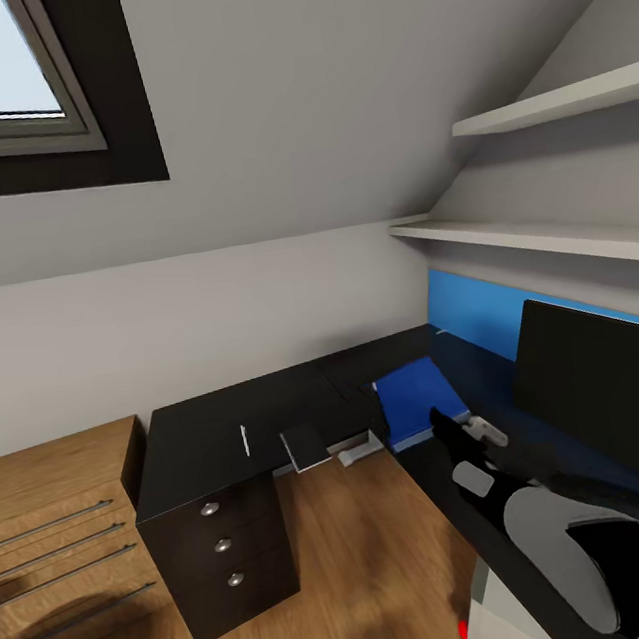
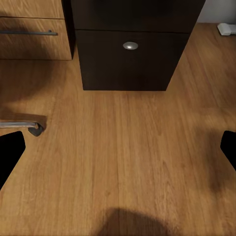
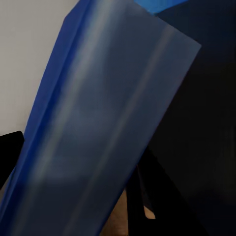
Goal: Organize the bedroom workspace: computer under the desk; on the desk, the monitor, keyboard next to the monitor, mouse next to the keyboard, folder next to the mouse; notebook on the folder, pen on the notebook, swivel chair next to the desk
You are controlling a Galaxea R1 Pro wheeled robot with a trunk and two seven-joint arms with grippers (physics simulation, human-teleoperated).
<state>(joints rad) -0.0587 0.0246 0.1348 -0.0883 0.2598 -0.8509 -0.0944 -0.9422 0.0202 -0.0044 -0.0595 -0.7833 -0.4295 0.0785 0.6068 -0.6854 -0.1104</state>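
The blue folder (image 1: 416, 400) lies on the black desk (image 1: 215, 444) near the corner, in front of the monitor (image 1: 613, 402). My right gripper (image 1: 447, 432) is at the folder's near edge. In the right wrist view the folder (image 3: 98, 123) slants close across the camera, and one black finger (image 3: 11, 147) stands far out to the side, so the jaws look open. A thin pale pen (image 1: 245, 439) rests on the desk's left wing. The dark grey notebook (image 1: 304, 447) sits at the desk's inner edge. My left gripper (image 2: 118, 147) hangs open over the wooden floor.
The desk's drawer unit (image 1: 223, 544) faces my left gripper, its knob (image 2: 130, 45) ahead. A light wooden chest (image 1: 56, 536) stands left of it. A chrome chair leg (image 2: 22, 125) lies on the floor. Two wall shelves (image 1: 551, 239) hang above the monitor. A pale box (image 1: 501, 628) shows below the desk.
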